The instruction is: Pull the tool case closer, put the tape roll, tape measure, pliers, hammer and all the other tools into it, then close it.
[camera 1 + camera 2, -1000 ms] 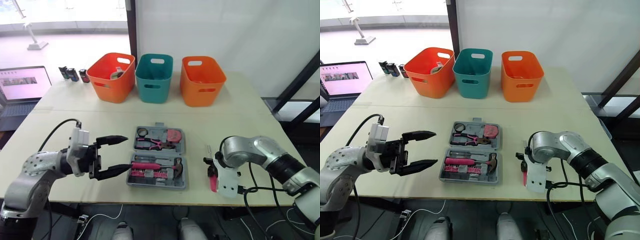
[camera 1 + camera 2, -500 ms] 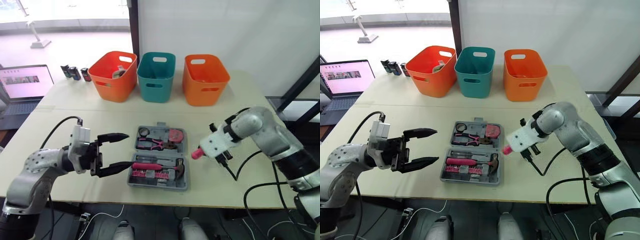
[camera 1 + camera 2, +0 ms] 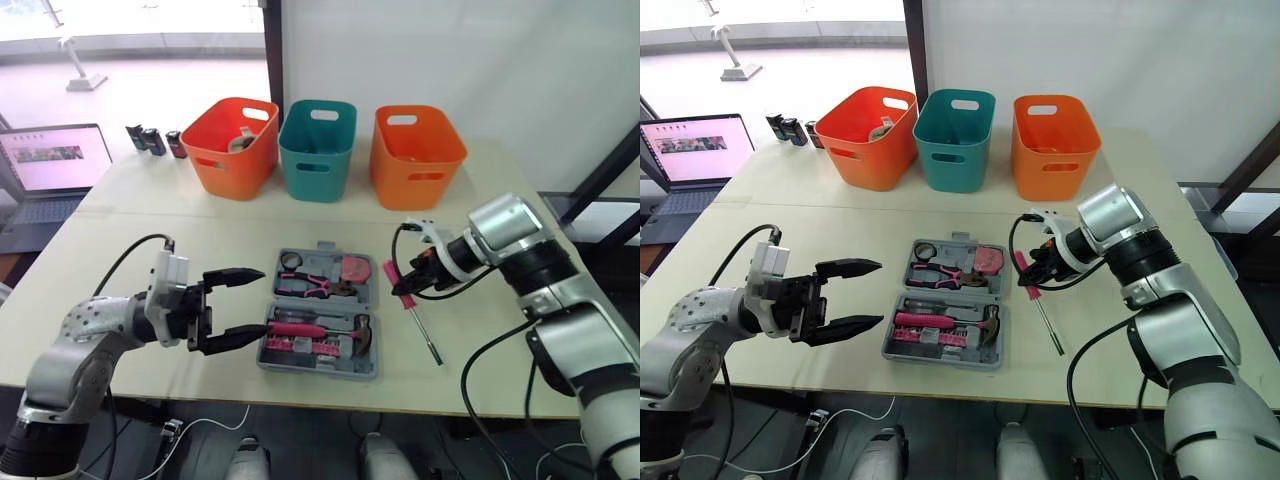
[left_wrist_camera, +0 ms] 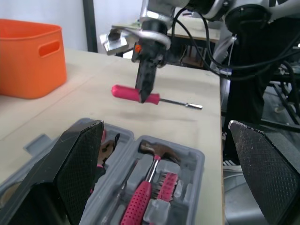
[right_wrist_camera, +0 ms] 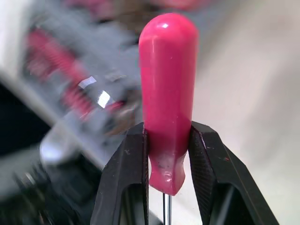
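Note:
The grey tool case [image 3: 318, 346] lies open at the table's middle. It holds the tape roll [image 3: 288, 262], pink-handled pliers [image 3: 304, 288], pink tape measure [image 3: 350, 270], hammer [image 3: 312, 329] and a row of bits. My left gripper [image 3: 262, 301] hovers open just left of the case, nothing between its fingers [image 4: 79, 159]. Just right of the case, my right gripper [image 3: 404, 286] is shut on the pink handle of a screwdriver [image 5: 168, 93]. The metal shaft [image 3: 428, 338] points toward the table's front edge, slightly above the surface.
Along the back stand an orange bin [image 3: 235, 150], a teal bin [image 3: 317, 150] and another orange bin [image 3: 418, 155]. A laptop [image 3: 55, 160] and small dark items [image 3: 150, 142] sit at the far left. Bare tabletop lies around the case.
My right arm has swung up from the table's front right, carrying the screwdriver to the case's right side. The left gripper has stayed open beside the case.

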{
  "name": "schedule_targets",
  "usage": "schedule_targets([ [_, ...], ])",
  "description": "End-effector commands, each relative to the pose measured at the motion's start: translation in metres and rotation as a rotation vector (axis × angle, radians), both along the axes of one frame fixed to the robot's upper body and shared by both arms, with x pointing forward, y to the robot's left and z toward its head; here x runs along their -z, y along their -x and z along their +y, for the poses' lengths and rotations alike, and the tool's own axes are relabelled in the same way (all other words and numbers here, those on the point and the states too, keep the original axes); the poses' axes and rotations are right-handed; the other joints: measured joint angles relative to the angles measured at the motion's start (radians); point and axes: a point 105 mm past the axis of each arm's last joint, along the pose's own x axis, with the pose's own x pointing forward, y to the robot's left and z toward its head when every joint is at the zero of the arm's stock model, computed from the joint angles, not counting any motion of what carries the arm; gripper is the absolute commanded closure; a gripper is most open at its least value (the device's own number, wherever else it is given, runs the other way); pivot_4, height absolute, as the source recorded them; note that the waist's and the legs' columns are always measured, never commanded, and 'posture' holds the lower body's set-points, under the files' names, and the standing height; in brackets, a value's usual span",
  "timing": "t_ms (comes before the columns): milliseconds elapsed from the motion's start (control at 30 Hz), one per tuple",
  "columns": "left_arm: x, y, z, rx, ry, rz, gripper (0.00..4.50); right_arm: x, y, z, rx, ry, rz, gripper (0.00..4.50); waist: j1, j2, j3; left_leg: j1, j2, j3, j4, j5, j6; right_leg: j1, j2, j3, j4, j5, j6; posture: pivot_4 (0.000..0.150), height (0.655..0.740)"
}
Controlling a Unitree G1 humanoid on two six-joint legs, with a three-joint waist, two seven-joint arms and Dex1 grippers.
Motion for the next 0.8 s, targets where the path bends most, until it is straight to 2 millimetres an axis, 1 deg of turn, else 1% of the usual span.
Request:
schedule_targets([
  [33,-0.007,0.003,0.001,0.007,-0.009,-0.032,0.0,0.009,-0.008,-0.021,0.167,0.081,-0.028,3.82,-0.001,0.0,0.0,0.0,0.0,0.0,-0.001,0.0,0.0,0.0,0.0,0.0,0.0,0.0,0.0,0.15,0.74],
  [100,-0.007,0.003,0.001,0.007,-0.01,-0.032,0.0,0.023,-0.007,-0.024,0.2,0.118,-0.046,3.82,0.0,0.0,0.0,0.0,0.0,0.0,-0.002,0.0,0.0,0.0,0.0,0.0,0.0,-0.001,0.001,0.15,0.74],
  [133,-0.007,0.003,0.001,0.008,-0.01,-0.032,0.0,0.029,-0.005,-0.022,0.204,0.125,-0.058,3.82,-0.001,0.0,0.0,0.0,0.0,0.0,-0.002,0.0,0.0,0.0,0.0,0.0,0.0,-0.001,0.002,0.15,0.74],
  [267,-0.008,0.003,0.0,0.01,-0.009,-0.033,0.0,0.049,0.001,-0.018,0.24,0.147,-0.103,3.82,-0.007,-0.001,-0.001,0.0,0.0,0.0,-0.003,0.0,0.001,0.0,0.0,-0.001,0.0,-0.002,0.003,0.15,0.74],
  [333,-0.008,0.003,0.0,0.01,-0.009,-0.033,0.0,0.056,0.004,-0.018,0.257,0.155,-0.107,2.77,-0.01,-0.001,-0.001,0.001,0.0,0.0,-0.002,0.0,0.001,0.002,0.0,-0.001,0.001,-0.001,0.002,0.15,0.74],
  [367,-0.008,0.003,0.0,0.01,-0.009,-0.033,0.0,0.059,0.006,-0.021,0.274,0.167,-0.112,2.42,-0.01,-0.001,-0.001,0.002,0.0,0.0,-0.001,0.0,0.001,0.002,0.0,-0.001,0.0,-0.001,0.002,0.15,0.74],
  [400,-0.008,0.003,0.0,0.01,-0.01,-0.034,0.0,0.062,0.008,-0.021,0.284,0.168,-0.114,1.91,-0.01,-0.002,-0.001,0.002,0.0,0.0,-0.001,0.0,0.001,0.003,0.0,-0.001,0.0,-0.001,0.002,0.15,0.74],
  [433,-0.009,0.003,0.001,0.009,-0.011,-0.035,0.0,0.062,0.009,-0.022,0.289,0.171,-0.125,1.28,-0.01,-0.002,-0.002,0.002,0.0,0.0,0.0,0.001,0.001,0.004,0.0,-0.001,0.0,-0.001,0.002,0.15,0.74],
  [467,-0.009,0.002,0.001,0.009,-0.012,-0.036,0.0,0.061,0.009,-0.022,0.294,0.168,-0.142,0.95,-0.008,-0.002,-0.002,0.003,0.0,0.0,0.0,0.001,0.002,0.005,0.0,-0.001,0.0,-0.001,0.001,0.15,0.74],
  [533,-0.009,0.002,0.001,0.009,-0.013,-0.037,0.0,0.056,0.009,-0.02,0.283,0.156,-0.18,0.04,0.0,-0.004,-0.003,0.003,0.0,0.0,0.002,0.002,0.003,0.007,0.0,-0.001,-0.001,-0.003,-0.003,0.15,0.74],
  [633,-0.01,0.003,0.002,0.009,-0.014,-0.037,0.0,0.04,0.01,-0.021,0.271,0.145,-0.284,0.04,0.004,-0.004,-0.003,0.002,0.0,0.0,0.002,0.002,0.003,0.006,0.0,-0.001,-0.001,-0.003,-0.003,0.15,0.74],
  [700,-0.01,0.004,0.003,0.008,-0.014,-0.038,0.0,0.03,0.017,-0.022,0.248,0.14,-0.36,0.04,0.003,-0.004,-0.003,0.002,0.0,0.0,-0.001,0.002,0.003,0.004,0.0,-0.001,-0.001,-0.003,-0.002,0.15,0.74],
  [733,-0.01,0.004,0.003,0.007,-0.013,-0.037,0.0,0.027,0.024,-0.023,0.214,0.166,-0.398,0.04,0.002,-0.003,-0.002,0.001,0.0,0.0,-0.002,0.002,0.003,0.003,0.0,-0.001,-0.001,-0.002,-0.001,0.15,0.74],
  [767,-0.01,0.004,0.003,0.006,-0.011,-0.038,0.0,0.028,0.034,-0.032,0.166,0.252,-0.487,0.04,0.002,-0.003,-0.002,0.001,0.0,0.0,-0.003,0.002,0.003,0.002,0.0,-0.001,-0.001,-0.001,0.001,0.15,0.74],
  [800,-0.01,0.005,0.003,0.005,-0.009,-0.037,0.0,0.03,0.045,-0.037,0.122,0.308,-0.546,0.04,0.008,-0.003,-0.002,0.001,0.0,0.0,-0.003,0.002,0.003,0.002,0.0,-0.001,0.0,-0.002,0.002,0.15,0.74],
])
